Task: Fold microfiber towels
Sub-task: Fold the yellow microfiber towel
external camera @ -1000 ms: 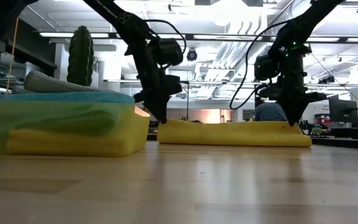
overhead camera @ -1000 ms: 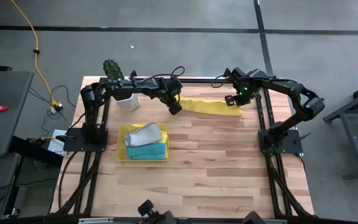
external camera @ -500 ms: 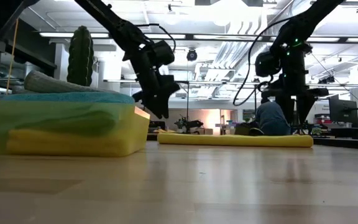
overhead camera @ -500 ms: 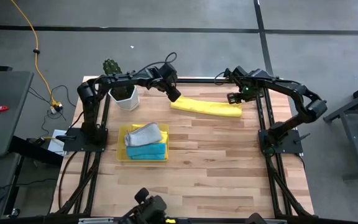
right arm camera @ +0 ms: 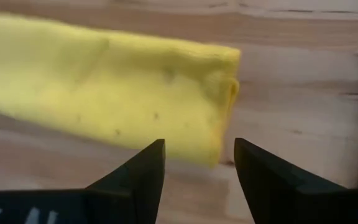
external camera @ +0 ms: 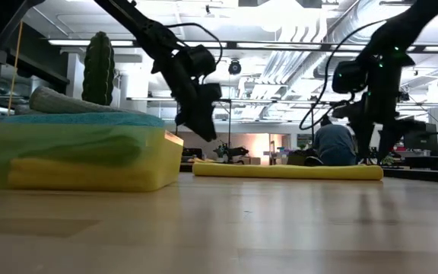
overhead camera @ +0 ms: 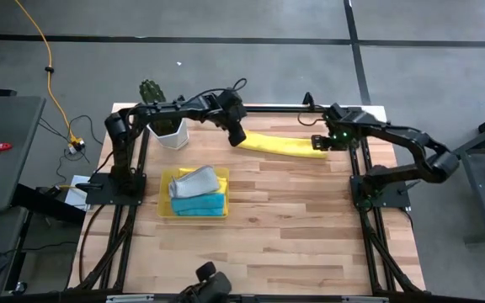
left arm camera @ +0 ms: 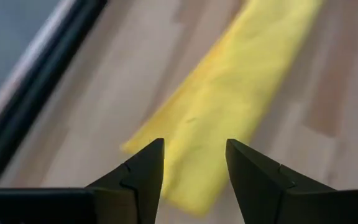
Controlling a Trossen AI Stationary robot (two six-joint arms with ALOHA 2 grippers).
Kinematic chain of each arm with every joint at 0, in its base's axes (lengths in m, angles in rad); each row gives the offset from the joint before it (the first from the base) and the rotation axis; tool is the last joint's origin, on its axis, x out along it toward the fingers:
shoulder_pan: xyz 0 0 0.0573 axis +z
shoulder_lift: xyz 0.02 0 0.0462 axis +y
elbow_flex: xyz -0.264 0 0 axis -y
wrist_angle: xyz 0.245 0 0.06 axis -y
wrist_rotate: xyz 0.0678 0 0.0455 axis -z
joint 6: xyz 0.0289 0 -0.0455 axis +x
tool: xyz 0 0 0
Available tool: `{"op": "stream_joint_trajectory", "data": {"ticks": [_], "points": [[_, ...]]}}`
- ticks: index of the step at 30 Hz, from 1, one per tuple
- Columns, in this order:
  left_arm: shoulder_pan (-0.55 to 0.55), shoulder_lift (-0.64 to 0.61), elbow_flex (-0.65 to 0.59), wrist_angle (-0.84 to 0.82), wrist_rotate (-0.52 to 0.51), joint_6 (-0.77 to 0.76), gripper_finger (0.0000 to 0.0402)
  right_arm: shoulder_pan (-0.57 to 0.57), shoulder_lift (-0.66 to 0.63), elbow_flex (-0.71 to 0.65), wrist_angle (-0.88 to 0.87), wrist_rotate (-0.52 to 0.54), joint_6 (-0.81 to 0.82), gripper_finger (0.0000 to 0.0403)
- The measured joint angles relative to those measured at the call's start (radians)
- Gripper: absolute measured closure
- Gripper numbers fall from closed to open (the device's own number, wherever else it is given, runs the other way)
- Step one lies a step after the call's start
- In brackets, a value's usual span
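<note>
A bright yellow microfiber towel (overhead camera: 283,145), folded into a long narrow strip, lies flat on the table near its far edge (external camera: 287,171). My left gripper (overhead camera: 236,135) hovers open just above the strip's left end (left arm camera: 194,146), clear of it. My right gripper (overhead camera: 318,141) hovers open above the strip's right end (right arm camera: 199,144), also touching nothing. In the low view both grippers (external camera: 201,129) (external camera: 375,148) hang above the towel with air below them.
A translucent yellow tray (overhead camera: 165,210) at the table's left middle holds a grey towel (overhead camera: 194,181) on a turquoise one (overhead camera: 202,204). A cactus in a white pot (overhead camera: 168,130) stands at the far left. Bare wood (overhead camera: 293,227) spreads across the near half.
Both grippers have opened and let go of the yellow towel, and the left one has risen off it; the right one has also drawn toward the table's right edge. The towel, held up at both ends before, has dropped and now lies as a flat, slightly slanted strip.
</note>
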Motion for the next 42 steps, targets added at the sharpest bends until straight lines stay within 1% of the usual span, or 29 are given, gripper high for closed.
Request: {"op": "stream_joint_trajectory", "data": {"ticks": [1, 3, 7, 9, 11, 16, 19, 21, 24, 26, 28, 29, 30, 32, 34, 37, 39, 42], "points": [[-0.008, 0.000, 0.000, 0.012, 0.015, 0.000, 0.0238, 0.000, -0.005, -0.023, 0.041, 0.002, 0.026, 0.0219], [-0.023, 0.000, 0.000, 0.036, 0.039, -0.013, 0.0238, 0.001, -0.004, -0.061, 0.097, 0.039, 0.072, 0.0219], [-0.045, -0.007, 0.000, 0.085, 0.154, -0.048, 0.0238, 0.001, -0.004, -0.106, 0.196, 0.106, 0.119, 0.0219], [-0.062, -0.010, 0.000, 0.119, 0.194, -0.083, 0.0238, 0.002, 0.000, -0.121, 0.249, 0.111, 0.131, 0.0219], [-0.077, -0.019, 0.000, 0.123, 0.215, -0.126, 0.0238, 0.002, 0.010, -0.131, 0.282, 0.110, 0.143, 0.0219], [-0.126, -0.044, 0.000, 0.152, 0.236, -0.212, 0.0238, 0.002, 0.057, -0.158, 0.284, 0.112, 0.159, 0.0219], [-0.157, -0.070, 0.000, 0.212, 0.235, -0.247, 0.0238, 0.002, 0.076, -0.174, 0.298, 0.114, 0.157, 0.0222], [-0.171, -0.095, 0.000, 0.245, 0.236, -0.275, 0.0238, 0.006, 0.077, -0.180, 0.299, 0.118, 0.152, 0.0233], [-0.190, -0.134, 0.000, 0.316, 0.224, -0.311, 0.0238, 0.016, 0.072, -0.183, 0.293, 0.137, 0.113, 0.0271], [-0.195, -0.173, 0.000, 0.345, 0.220, -0.315, 0.0238, 0.023, 0.071, -0.183, 0.282, 0.150, 0.080, 0.0310], [-0.197, -0.214, 0.001, 0.354, 0.187, -0.314, 0.0238, 0.029, 0.064, -0.183, 0.265, 0.153, 0.047, 0.0362], [-0.197, -0.234, 0.001, 0.350, 0.163, -0.314, 0.0238, 0.033, 0.053, -0.184, 0.262, 0.153, 0.026, 0.0381], [-0.193, -0.254, 0.001, 0.334, 0.145, -0.307, 0.0238, 0.038, 0.037, -0.184, 0.250, 0.156, 0.009, 0.0390], [-0.191, -0.295, 0.001, 0.315, 0.096, -0.276, 0.0238, 0.045, -0.009, -0.190, 0.196, 0.154, 0.005, 0.0388], [-0.190, -0.333, 0.001, 0.277, 0.043, -0.244, 0.0238, 0.054, -0.069, -0.193, 0.142, 0.152, 0.012, 0.0396], [-0.193, -0.356, 0.002, 0.230, -0.048, -0.186, 0.0238, 0.074, -0.173, -0.189, 0.100, 0.140, 0.027, 0.0398], [-0.193, -0.352, 0.002, 0.199, -0.061, -0.155, 0.0238, 0.089, -0.239, -0.189, 0.061, 0.126, 0.049, 0.0400], [-0.199, -0.313, 0.002, 0.187, -0.046, -0.120, 0.0242, 0.107, -0.330, -0.189, 0.027, 0.094, 0.091, 0.0400]]}}
